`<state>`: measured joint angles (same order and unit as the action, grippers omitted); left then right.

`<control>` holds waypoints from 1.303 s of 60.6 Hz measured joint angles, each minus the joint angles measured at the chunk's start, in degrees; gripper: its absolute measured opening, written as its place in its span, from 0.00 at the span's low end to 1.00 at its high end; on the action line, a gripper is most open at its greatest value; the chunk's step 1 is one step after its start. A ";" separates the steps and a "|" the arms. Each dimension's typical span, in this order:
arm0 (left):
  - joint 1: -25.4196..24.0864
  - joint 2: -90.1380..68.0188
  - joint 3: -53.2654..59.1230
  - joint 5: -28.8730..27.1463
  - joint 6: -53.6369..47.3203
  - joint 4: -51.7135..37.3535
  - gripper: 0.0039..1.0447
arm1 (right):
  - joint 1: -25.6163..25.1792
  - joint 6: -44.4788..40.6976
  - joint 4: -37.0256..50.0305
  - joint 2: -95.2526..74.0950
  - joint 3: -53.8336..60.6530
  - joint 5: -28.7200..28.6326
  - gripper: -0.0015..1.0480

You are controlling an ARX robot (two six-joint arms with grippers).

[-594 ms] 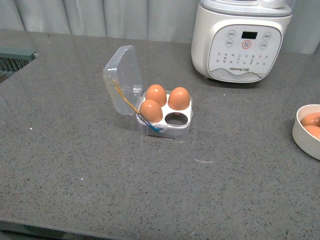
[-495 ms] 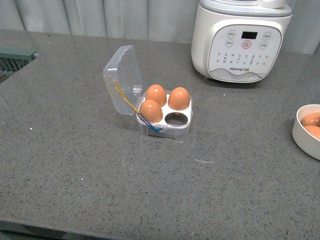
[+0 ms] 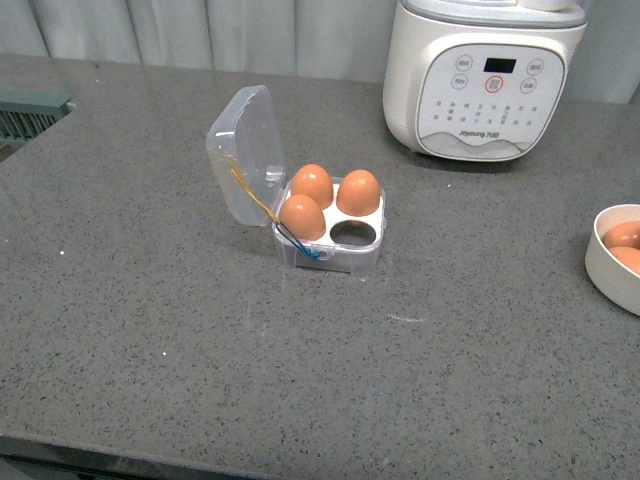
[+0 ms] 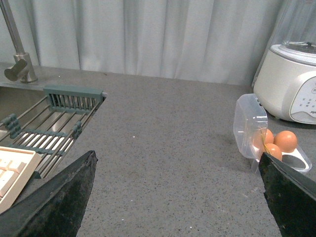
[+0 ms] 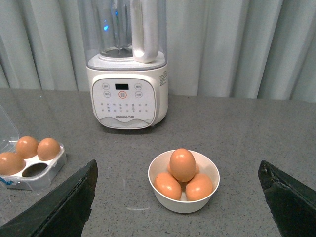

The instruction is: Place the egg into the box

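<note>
At the far left a grey-green slatted drying rack point(image 4: 74, 96) lies by a sink, with a brushed-metal tap point(image 4: 17, 54) behind it. The left tool point(image 4: 177, 155) hangs over bare speckled grey stone surface point(image 3: 150, 300), its dark fingers point(image 4: 64, 197) spread wide and holding nothing. Near the middle stands the box point(image 3: 330, 250), a small square case of clear plastic. Its domed lid point(image 3: 245, 155) is tipped up on the left side, and yellow and blue strings point(image 3: 270, 215) run from lid to base. Three smooth orange-brown eggs point(image 3: 312, 186) fill three of its round holes; the near right hole point(image 3: 350, 235) is empty. Behind and to the right sits a glossy white appliance point(image 3: 485, 80) with a button panel. Further right is a round cream bowl point(image 5: 183, 200). The egg point(image 5: 182, 164) lies on top of two others point(image 5: 168, 185) in it, perhaps with one more hidden behind. The right tool point(image 5: 177, 163) hovers before the bowl, fingers point(image 5: 286, 197) wide apart and empty.
</note>
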<state>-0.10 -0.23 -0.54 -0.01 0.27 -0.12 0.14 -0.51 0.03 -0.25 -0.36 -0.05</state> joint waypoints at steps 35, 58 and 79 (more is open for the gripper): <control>0.00 0.00 0.00 0.02 0.00 0.00 0.94 | 0.00 0.00 0.00 0.00 0.00 0.02 0.91; 0.00 0.00 0.00 0.02 0.00 0.00 0.94 | 0.44 0.50 -0.81 -0.52 -0.20 1.81 0.91; 0.00 0.02 0.00 0.00 -0.02 0.04 0.94 | -9.62 -0.15 20.35 -43.58 -6.95 -1.57 0.91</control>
<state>-0.10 -0.21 -0.54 -0.01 0.25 -0.08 -9.48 -0.67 20.38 -43.83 -7.31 -1.63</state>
